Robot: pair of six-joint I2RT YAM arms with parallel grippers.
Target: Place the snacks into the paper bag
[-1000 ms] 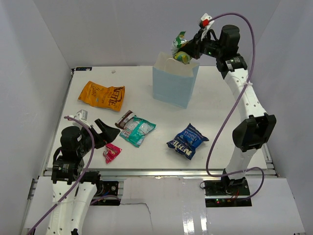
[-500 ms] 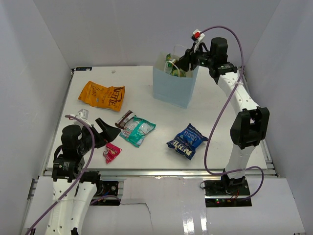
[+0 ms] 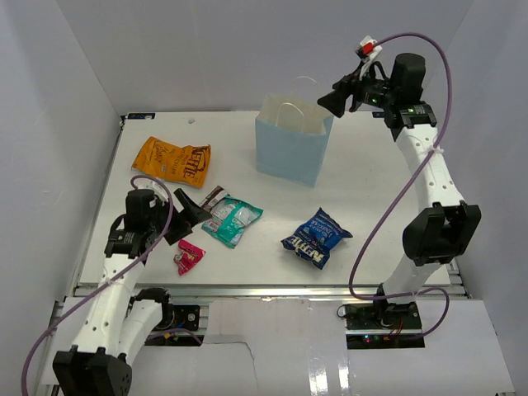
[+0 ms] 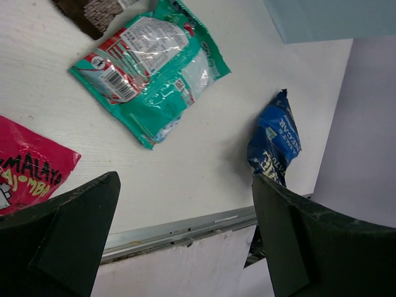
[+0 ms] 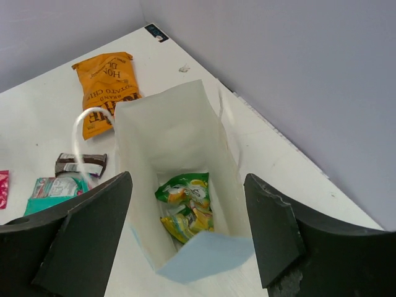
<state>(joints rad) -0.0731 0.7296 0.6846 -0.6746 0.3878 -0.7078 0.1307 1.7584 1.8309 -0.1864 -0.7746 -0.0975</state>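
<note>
The light blue paper bag (image 3: 293, 148) stands upright at the back, and a yellow-green pouch (image 5: 185, 207) lies on its white floor. My right gripper (image 3: 334, 97) hangs open and empty above the bag's right rim. On the table lie an orange chip bag (image 3: 172, 161), a brown bar (image 3: 210, 198), a teal-white pouch (image 3: 232, 219), a blue chip bag (image 3: 317, 237) and a pink wrapper (image 3: 189, 257). My left gripper (image 3: 191, 219) is open just left of the teal-white pouch (image 4: 151, 74), above the pink wrapper (image 4: 25, 179), holding nothing.
The table's metal front edge (image 4: 179, 226) runs close below the left gripper. White walls enclose the table on the left, back and right. The bag's white string handle (image 5: 86, 120) arches over its front rim.
The right gripper opened and let the yellow-green pouch drop into the bag, then drew up and to the right. The left arm sank and swung toward the teal-white pouch.
</note>
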